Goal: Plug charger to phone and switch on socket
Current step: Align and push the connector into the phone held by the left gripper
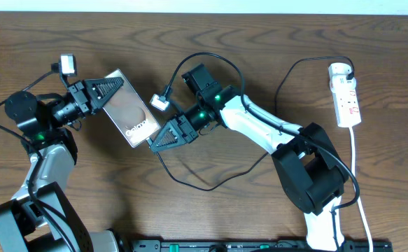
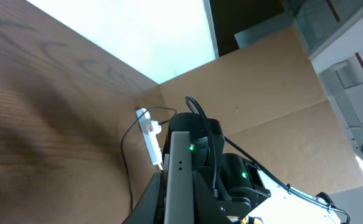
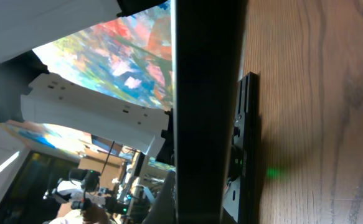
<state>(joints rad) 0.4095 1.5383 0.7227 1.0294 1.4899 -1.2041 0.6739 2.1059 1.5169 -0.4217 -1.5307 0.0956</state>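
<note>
- Overhead view shows one phone [image 1: 130, 112], its upper end clamped in the left claw [image 1: 114, 85].
- Right claw [image 1: 156, 144] sits at the phone's lettered end; its fingers are nearly together, and what it grips I cannot tell.
- One charger [image 1: 210, 187] loops over the counter [image 1: 259, 42] to one socket [image 1: 348, 101] at the far right.

We count one phone [image 1: 128, 112], one white power strip [image 1: 348, 101], one thin black charger cable [image 1: 210, 185], one round white adapter [image 1: 339, 70], one white cord [image 1: 358, 175]; two robot arms, the left arm [image 1: 46, 164], the right arm [image 1: 259, 126]; one wooden table [image 1: 259, 35]
</note>
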